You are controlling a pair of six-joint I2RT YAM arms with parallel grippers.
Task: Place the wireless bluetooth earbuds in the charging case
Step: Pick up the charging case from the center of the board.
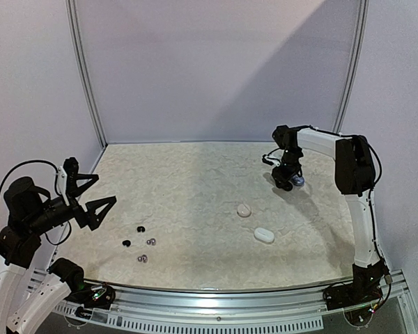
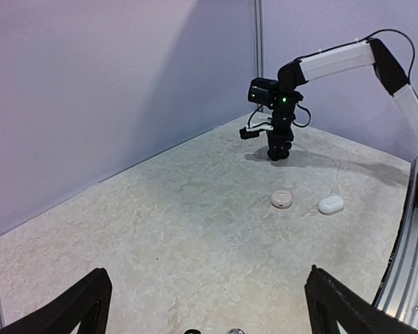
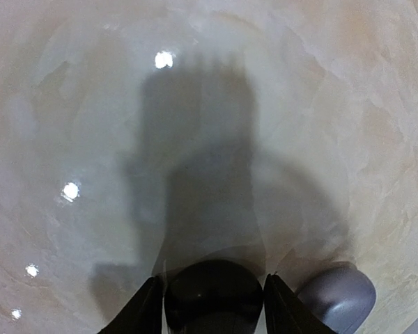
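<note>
At the far right of the tabletop [image 1: 195,174], the right gripper [image 3: 212,278] points straight down. Its fingers [image 3: 148,309] stand either side of a dark round thing [image 3: 212,299], likely lining up a pinch; whether they grip it cannot be told. A grey thing [image 3: 338,299] lies just outside one finger. Four earbuds [image 1: 140,228] lie loose near the left gripper [image 1: 106,188], whose fingers are spread wide, probably ready to pick one. The round case [image 1: 244,209] and white case [image 1: 264,235] sit between the arms, seemingly reachable by both.
</note>
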